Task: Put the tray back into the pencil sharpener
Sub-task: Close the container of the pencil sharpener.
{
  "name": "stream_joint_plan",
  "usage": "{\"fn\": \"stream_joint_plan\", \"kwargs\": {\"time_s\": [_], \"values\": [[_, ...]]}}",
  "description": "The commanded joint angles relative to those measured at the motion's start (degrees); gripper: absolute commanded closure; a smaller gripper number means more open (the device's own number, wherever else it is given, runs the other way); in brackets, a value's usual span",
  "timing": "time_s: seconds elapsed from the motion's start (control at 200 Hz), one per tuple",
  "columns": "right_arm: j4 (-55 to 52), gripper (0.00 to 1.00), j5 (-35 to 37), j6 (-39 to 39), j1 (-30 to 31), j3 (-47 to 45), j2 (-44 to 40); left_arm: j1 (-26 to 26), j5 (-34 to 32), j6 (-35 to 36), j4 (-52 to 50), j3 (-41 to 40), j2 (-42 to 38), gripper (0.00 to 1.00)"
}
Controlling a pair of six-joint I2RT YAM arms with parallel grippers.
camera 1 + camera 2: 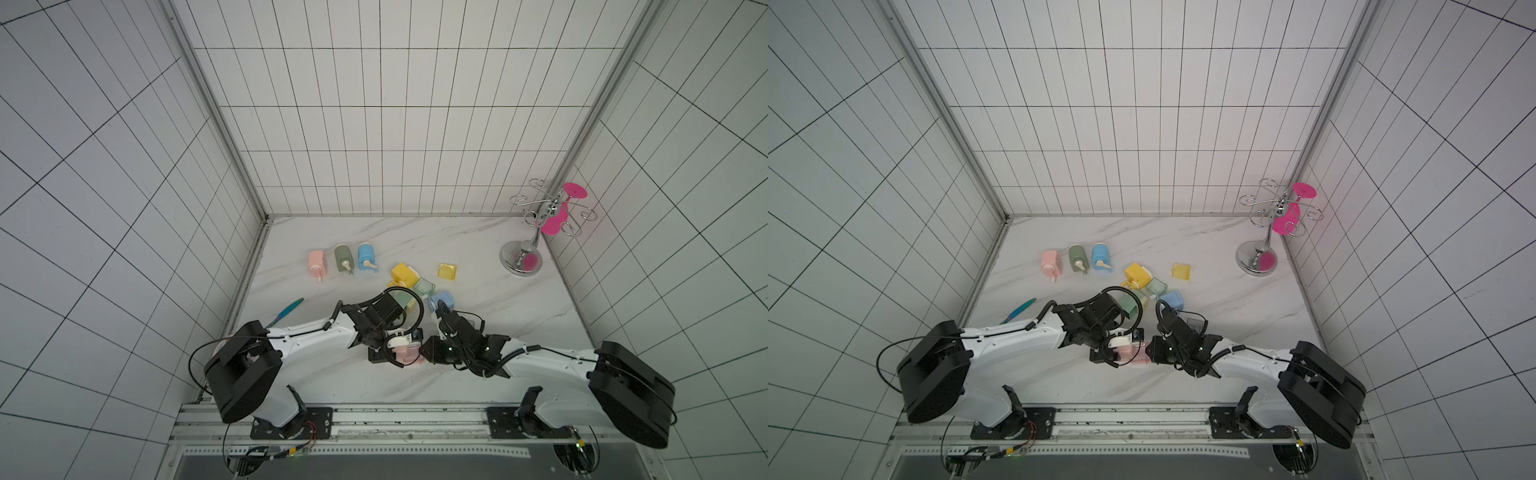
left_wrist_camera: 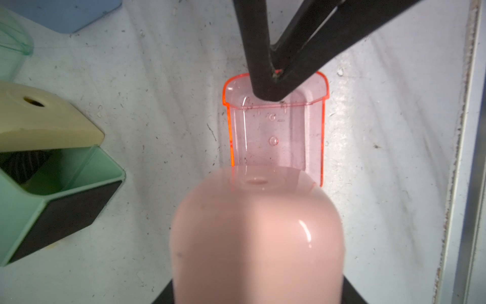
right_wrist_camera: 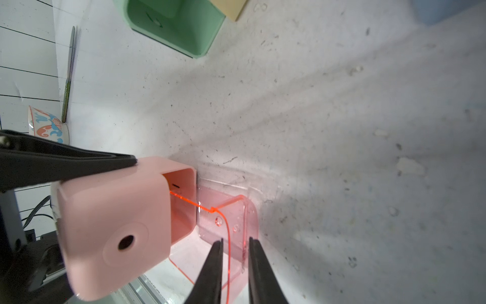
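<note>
The pink pencil sharpener point(image 1: 400, 352) point(image 1: 1124, 350) sits near the table's front edge with my left gripper point(image 2: 257, 294) shut on its body point(image 2: 257, 237). One left finger point(image 3: 79, 163) lies along its top. The clear pink tray point(image 2: 276, 136) point(image 3: 234, 218) lies on the table with its inner end in the sharpener's open side point(image 3: 181, 200); most of it sticks out. My right gripper point(image 3: 235, 239) point(image 2: 274, 86) is shut on the tray's outer end wall.
An open green sharpener point(image 2: 60, 184) lies close by on the far side. Behind it are a yellow sharpener point(image 1: 404, 274), a green tray point(image 1: 424, 286), a yellow tray point(image 1: 447, 271) and a blue sharpener point(image 1: 441, 300). Three sharpeners point(image 1: 343, 257) stand back left, a wire rack point(image 1: 536, 232) back right.
</note>
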Motion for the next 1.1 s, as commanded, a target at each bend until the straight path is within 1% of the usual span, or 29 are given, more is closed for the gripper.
{"fn": "stream_joint_plan", "kwargs": {"time_s": [0.0, 0.085, 0.105, 0.25, 0.895, 1.024, 1.099], "values": [[-1.15, 0.80, 1.36, 1.17, -0.20, 0.96, 0.93, -0.28, 1.34, 0.50, -1.37, 0.28, 0.66, 0.52], [-1.30, 0.81, 1.53, 1.46, -0.15, 0.96, 1.02, -0.25, 1.25, 0.54, -1.43, 0.31, 0.80, 0.52], [-1.30, 0.83, 1.60, 1.51, -0.20, 0.90, 0.96, -0.31, 1.25, 0.64, -1.45, 0.34, 0.83, 0.52], [-1.75, 0.84, 2.42, 1.79, -0.15, 0.61, 0.23, -0.23, 0.98, 0.68, -1.37, 0.14, 0.92, 0.52], [0.80, 0.86, 1.17, 4.36, 0.35, 3.40, 3.87, -0.32, 2.48, 0.51, -2.35, 1.31, 1.87, 0.52], [2.21, 0.81, -0.01, 4.46, 0.72, 3.40, 4.19, -0.32, 2.39, 0.04, -1.38, 1.48, 2.41, 0.52], [3.86, 0.76, -0.18, 5.11, 0.38, 1.93, 2.64, -0.34, 2.23, -0.29, -0.74, 1.44, 2.51, 0.52]]}}
